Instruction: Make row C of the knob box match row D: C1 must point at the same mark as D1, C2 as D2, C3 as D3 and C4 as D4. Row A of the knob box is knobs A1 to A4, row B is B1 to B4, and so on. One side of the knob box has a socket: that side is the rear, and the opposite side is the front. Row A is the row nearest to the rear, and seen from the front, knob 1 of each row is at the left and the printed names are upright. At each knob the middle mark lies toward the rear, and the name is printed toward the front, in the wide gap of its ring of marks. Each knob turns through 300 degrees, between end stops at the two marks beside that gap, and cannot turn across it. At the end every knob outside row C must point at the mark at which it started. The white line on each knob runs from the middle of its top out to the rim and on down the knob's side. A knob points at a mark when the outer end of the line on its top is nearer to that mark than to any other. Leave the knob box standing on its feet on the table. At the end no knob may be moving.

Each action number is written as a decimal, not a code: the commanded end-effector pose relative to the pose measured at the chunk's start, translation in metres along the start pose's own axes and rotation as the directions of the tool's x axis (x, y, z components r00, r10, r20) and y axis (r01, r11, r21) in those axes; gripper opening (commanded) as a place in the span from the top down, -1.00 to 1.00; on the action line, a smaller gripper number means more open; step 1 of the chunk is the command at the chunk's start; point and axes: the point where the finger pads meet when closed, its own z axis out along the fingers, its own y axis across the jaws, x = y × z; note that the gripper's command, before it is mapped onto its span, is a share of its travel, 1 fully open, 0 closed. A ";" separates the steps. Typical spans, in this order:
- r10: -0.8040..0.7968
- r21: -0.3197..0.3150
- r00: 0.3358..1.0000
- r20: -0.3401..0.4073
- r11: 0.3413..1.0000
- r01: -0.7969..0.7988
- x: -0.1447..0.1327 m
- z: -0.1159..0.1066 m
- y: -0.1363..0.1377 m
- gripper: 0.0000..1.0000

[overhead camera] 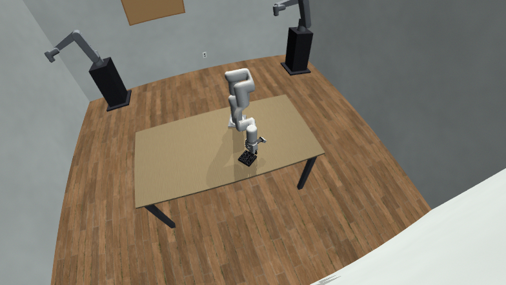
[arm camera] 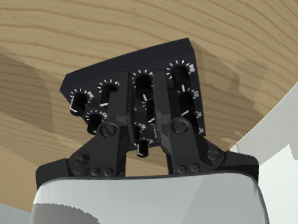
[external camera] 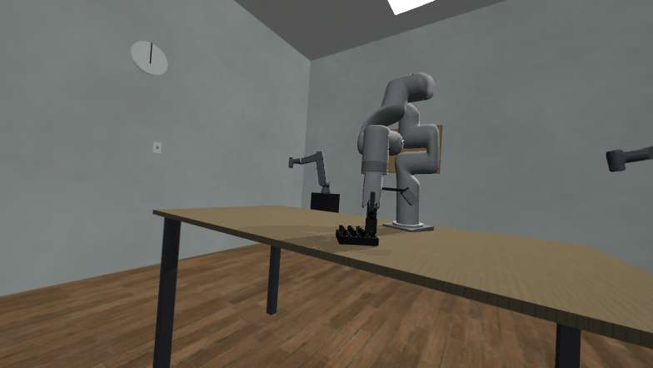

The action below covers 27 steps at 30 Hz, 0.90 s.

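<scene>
The black knob box (overhead camera: 247, 157) stands on the wooden table, close in front of the arm's base; it also shows in the side view (external camera: 356, 236) and in the wrist view (arm camera: 136, 96). Its knobs carry white lines, too small to read. My gripper (overhead camera: 253, 151) (external camera: 371, 226) points straight down onto the box at its end nearest the arm's base. In the wrist view the two fingers stand on either side of one knob (arm camera: 141, 137), with narrow gaps to it. The gripper is slightly open, not clamped. I cannot tell which knob it is.
The arm's base (external camera: 408, 225) stands on the table just behind the box. The table's front edge (overhead camera: 248, 176) is a short way past the box. Two other arms on black pedestals (overhead camera: 110, 84) (overhead camera: 298, 49) stand far off by the walls.
</scene>
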 end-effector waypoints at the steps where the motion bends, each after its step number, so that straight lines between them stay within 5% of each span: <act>1: 0.000 -0.004 1.000 0.001 1.000 0.000 -0.001 -0.001 0.001 0.61; 27: 0.000 -0.004 1.000 0.001 1.000 0.000 -0.001 -0.009 0.001 0.61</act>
